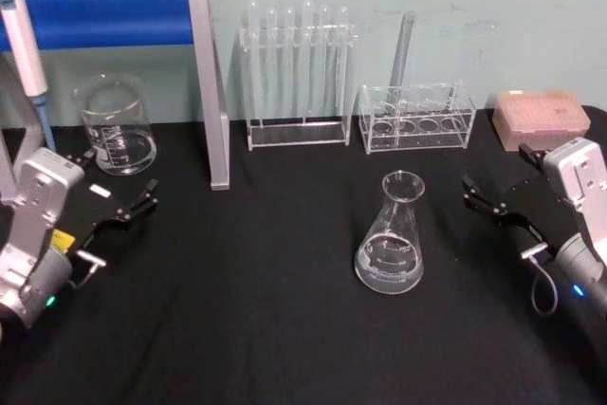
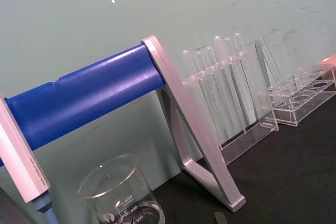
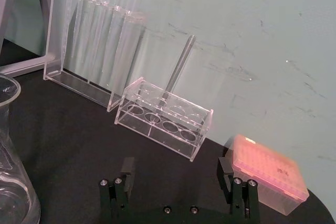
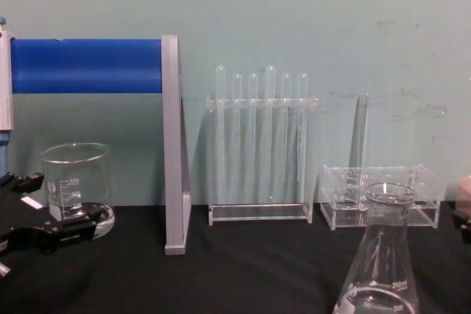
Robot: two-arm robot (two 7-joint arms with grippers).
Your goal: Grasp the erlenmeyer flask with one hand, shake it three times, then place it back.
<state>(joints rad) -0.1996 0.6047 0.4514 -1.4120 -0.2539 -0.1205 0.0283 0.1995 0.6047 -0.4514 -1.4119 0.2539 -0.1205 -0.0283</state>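
Head view: the erlenmeyer flask [image 1: 391,239] stands on the bench [image 1: 266,320] near my right gripper [image 1: 472,193], jaws apart. It is slippery, breakable glass, so I'd hold its thin neck gently. My left gripper [image 1: 145,198] rests by the beaker [image 1: 116,130], jaws apart too.

Soft, even light; the black worktop [image 1: 237,329] shows hardly any shadows, and pale glints sit on the erlenmeyer flask [image 1: 390,248] right of centre and the beaker [image 1: 116,130] upper left

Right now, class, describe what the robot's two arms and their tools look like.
The left arm and right arm are silver-grey, boxy, with black two-fingered tools. The left tool bears a white sticker; a pale cable loops by the right tool.
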